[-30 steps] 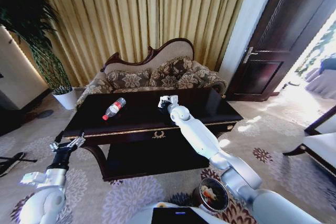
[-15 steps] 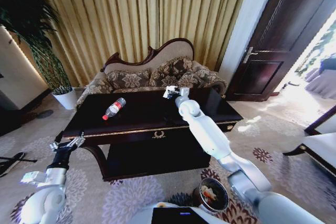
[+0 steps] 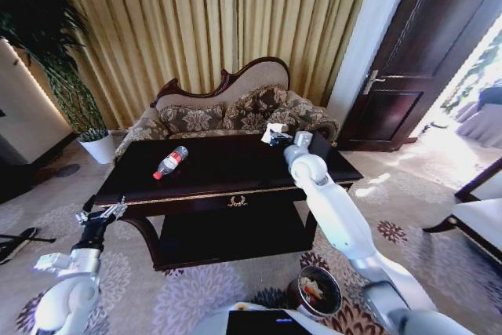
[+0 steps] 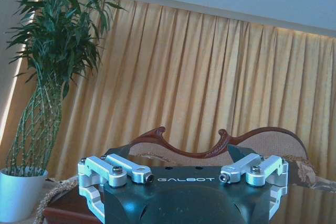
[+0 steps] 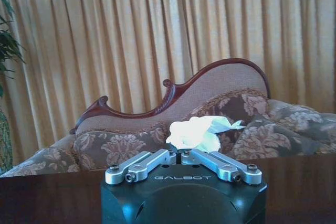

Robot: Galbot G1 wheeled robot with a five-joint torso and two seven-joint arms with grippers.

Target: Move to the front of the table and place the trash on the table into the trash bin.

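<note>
r arm stretched fwd over the table (image 3: 212,164), right gripper (image 3: 276,136) clamped on crumpled paper (image 5: 195,132) above the far edge at 1 o'clock. bottle (image 3: 170,162) lies at 11. trash bin (image 3: 315,291) on floor at 5. left gripper (image 3: 100,215) spread wide, low at 8.

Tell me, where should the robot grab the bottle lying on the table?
Probably around the labelled middle of the bottle, coming down from above. It lies flat on the table, slanted, with bare tabletop all round. The gripper's fingers should close across its narrow width, not along its length.
</note>
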